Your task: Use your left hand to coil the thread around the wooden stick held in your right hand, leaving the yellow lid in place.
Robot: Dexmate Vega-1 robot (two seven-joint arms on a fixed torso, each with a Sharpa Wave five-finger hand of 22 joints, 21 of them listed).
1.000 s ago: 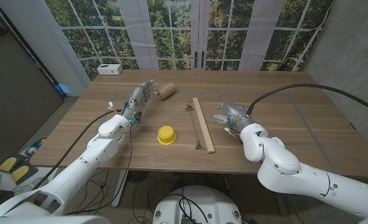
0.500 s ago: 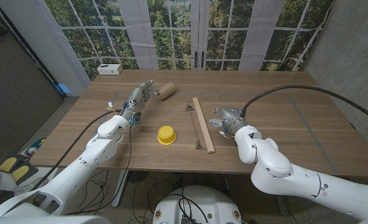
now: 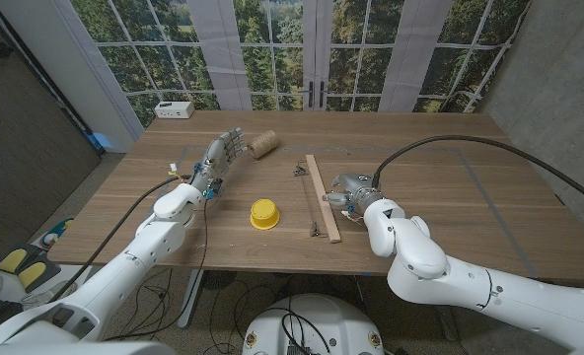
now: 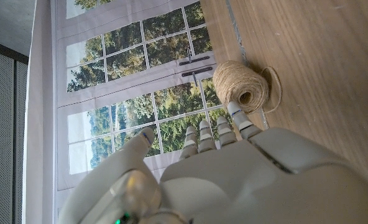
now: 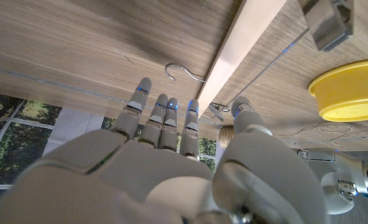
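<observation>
The wooden stick [image 3: 323,197] is a pale, flat, straight strip lying on the wooden table [image 3: 489,197] near its middle, running from far to near, with small dark metal binder clips at each end (one shows as a grey clip [image 5: 326,22] in the right wrist view). The thread is a ball of tan twine [image 3: 263,146] with a rough, wound surface, lying on its side toward the far left of the table; a thin loose strand curls beside it [image 4: 276,87]. The yellow lid [image 3: 263,213] is round and sits on the table left of the stick, near the front edge. The left hand [image 3: 220,158] stands just beside the twine, fingers straight and apart, holding nothing. The right hand [image 3: 345,189] is just right of the stick, fingers [image 5: 162,112] extended and spread, gripping nothing. A white box [image 3: 175,109] sits at the far left corner; no writing is legible on it.
</observation>
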